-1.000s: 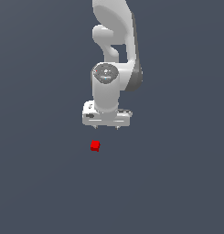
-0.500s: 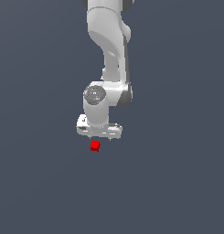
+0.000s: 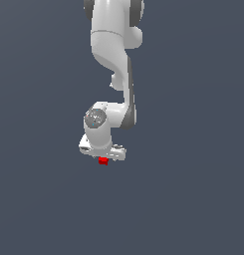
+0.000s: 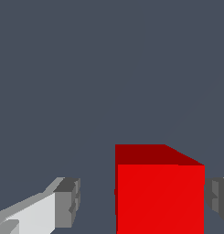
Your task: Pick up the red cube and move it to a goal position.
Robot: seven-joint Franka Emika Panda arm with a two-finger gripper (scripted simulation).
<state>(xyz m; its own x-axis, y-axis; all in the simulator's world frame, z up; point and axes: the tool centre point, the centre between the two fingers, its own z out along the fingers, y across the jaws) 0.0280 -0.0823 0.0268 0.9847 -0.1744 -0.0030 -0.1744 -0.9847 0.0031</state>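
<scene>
The tiny bright red plain cube (image 4: 160, 194) (image 3: 103, 161) sits on the flat dark grey-blue surface (image 3: 193, 199), between the spread fingers of the white gripper (image 3: 103, 158). One grey pad (image 4: 67, 202) stands apart from it; the other looks just beside it.

A small, plain bright red cube (image 4: 160, 196) sits on a flat slate-grey floor (image 3: 193, 199); beside the cube, white gripper (image 4: 140, 201) fingers (image 4: 45, 212) end in seemingly ridged grey pads (image 4: 67, 201).

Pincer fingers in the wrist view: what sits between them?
The red cube sits between the fingers of the pincer. The wrist view shows bare floor between the cube and one finger; the other is beside it.
</scene>
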